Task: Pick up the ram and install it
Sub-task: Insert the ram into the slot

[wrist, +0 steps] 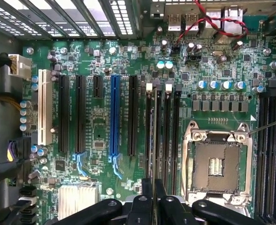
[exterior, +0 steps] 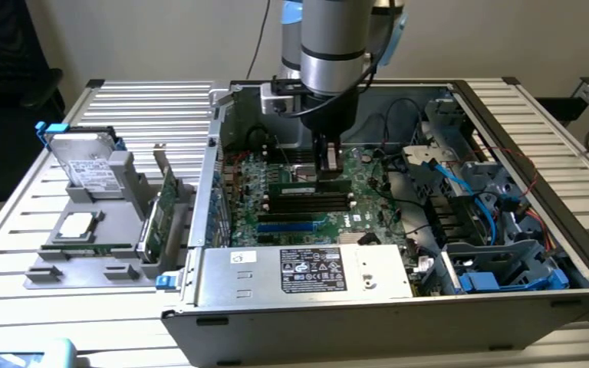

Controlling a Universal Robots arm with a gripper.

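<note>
Jaws pinched nearly shut on the ram (exterior: 313, 186), squeezing its thin edge between the fingers (wrist: 146, 202). Gripper (exterior: 325, 170) hangs inside the open computer case (exterior: 540, 153), ram standing on edge right at the black memory slots (exterior: 305, 203) beside the processor socket (wrist: 216, 161). Can't tell if it's seated.

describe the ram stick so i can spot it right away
Look inside the open computer case at the green motherboard, right under the gripper. The ram is the thin green stick with a white label, unlike the bare black slots beside it.
</note>
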